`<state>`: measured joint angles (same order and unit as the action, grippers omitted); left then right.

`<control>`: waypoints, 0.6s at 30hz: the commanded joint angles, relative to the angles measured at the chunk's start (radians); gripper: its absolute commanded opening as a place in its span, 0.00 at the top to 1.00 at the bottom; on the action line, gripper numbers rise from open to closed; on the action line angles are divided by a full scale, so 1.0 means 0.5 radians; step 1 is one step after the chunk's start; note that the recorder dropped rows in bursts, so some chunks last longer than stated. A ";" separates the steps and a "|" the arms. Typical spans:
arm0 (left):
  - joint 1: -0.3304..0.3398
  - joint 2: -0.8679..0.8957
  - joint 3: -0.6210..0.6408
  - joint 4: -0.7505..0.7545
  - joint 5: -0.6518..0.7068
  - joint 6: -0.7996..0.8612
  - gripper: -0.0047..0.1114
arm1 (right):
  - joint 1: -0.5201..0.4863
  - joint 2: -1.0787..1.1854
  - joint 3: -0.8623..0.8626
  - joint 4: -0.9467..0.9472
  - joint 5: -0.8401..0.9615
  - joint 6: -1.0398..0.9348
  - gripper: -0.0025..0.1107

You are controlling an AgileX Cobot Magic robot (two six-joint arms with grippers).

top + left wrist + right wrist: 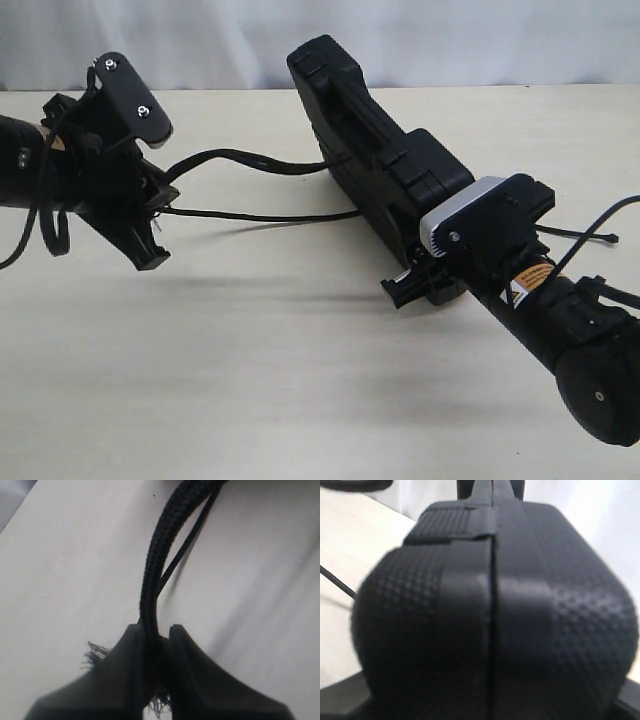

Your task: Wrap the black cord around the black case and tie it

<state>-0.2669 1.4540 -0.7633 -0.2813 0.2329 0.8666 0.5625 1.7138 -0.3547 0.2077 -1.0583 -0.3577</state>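
Mid-wrap, the black cord [150, 570] is clamped at its frayed end by the left pincer [157, 632] while the black case [380, 160] is gripped on the counter [250, 350] by the right pincer [425, 275]; a taut loop is needed next.

The black case [375, 150] stands on its edge on the table [250, 360], right of the middle, with its near end between the jaws of the right gripper [425, 270]. The black cord [250, 158] runs from the side of the case leftward to the left gripper [160, 195], whose jaws pinch it.
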 commanded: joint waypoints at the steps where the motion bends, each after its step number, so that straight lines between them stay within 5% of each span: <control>1: 0.008 0.038 -0.015 -0.054 -0.116 -0.060 0.96 | -0.005 0.009 0.011 0.016 0.169 0.068 0.94; 18: -0.004 0.284 -0.243 -0.211 -0.140 -0.242 0.96 | -0.005 0.009 0.011 -0.029 0.182 0.131 0.94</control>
<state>-0.2669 1.5926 -0.8768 -0.3757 0.1775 0.7781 0.5625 1.7138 -0.3561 0.2057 -1.0583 -0.3375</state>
